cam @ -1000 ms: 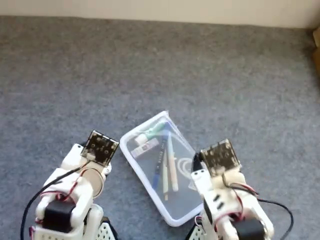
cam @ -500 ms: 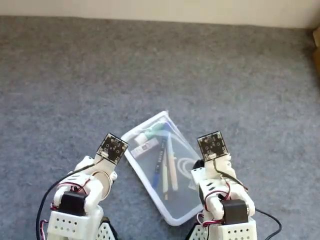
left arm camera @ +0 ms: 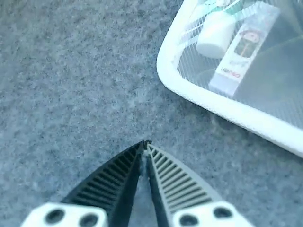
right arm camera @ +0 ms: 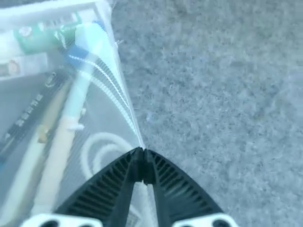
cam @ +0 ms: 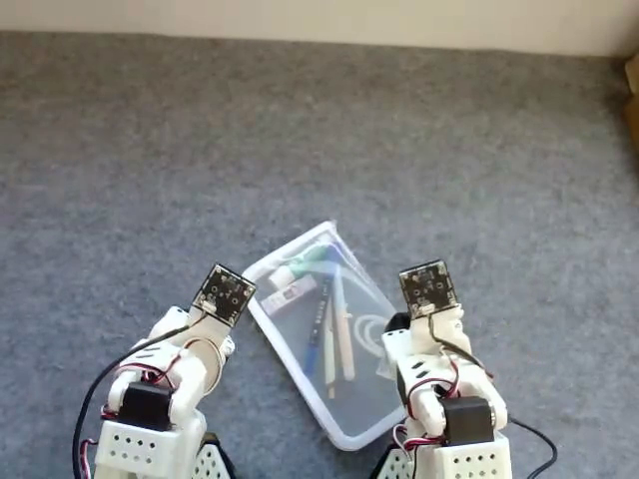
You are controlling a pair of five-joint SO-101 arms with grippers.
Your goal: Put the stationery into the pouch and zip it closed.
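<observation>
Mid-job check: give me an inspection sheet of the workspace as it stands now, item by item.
Surface: grey carpet-like mat, flat.
Job's things: clear pouch lies flat between the arms; pens and an eraser are inside; zip state cannot be told.
Clutter: nothing seen.
Hands: left hand shut, over bare mat beside the pouch; right hand shut, at the pouch's other long edge.
Cables: black cable loops beside the left arm, second cable by the right arm; both off the pouch.
Surroundings: pale strip along the far edge; brown object at the side.
</observation>
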